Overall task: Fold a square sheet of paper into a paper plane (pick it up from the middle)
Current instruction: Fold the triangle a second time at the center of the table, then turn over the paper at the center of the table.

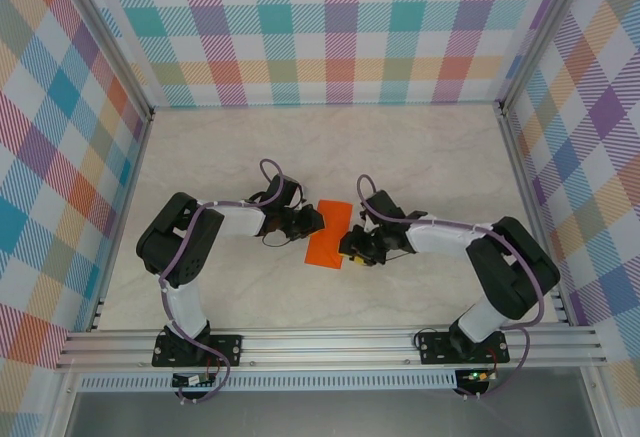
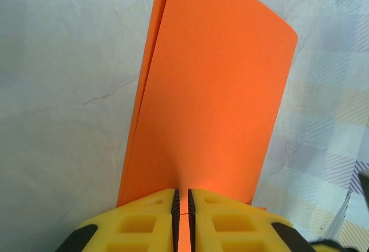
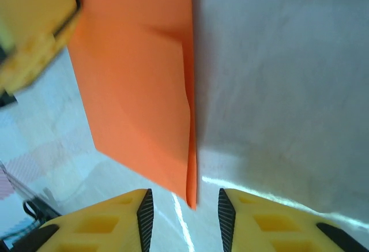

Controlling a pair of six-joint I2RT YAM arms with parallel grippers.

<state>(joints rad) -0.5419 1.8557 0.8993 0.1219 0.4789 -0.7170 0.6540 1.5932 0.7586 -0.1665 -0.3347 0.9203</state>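
The square sheet of paper (image 2: 213,90) is under left gripper (image 2: 182,199), right gripper (image 3: 184,205) apart.

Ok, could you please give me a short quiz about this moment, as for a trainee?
1. True or false: the left gripper is shut on the orange paper.
2. The right gripper is: A) shut on the paper; B) open, with the paper's corner between its jaws; C) open, far from the paper.
3. Missing word: the paper shows two layers at its edge, so it is already ___.
Key: 1 false; 2 B; 3 folded.
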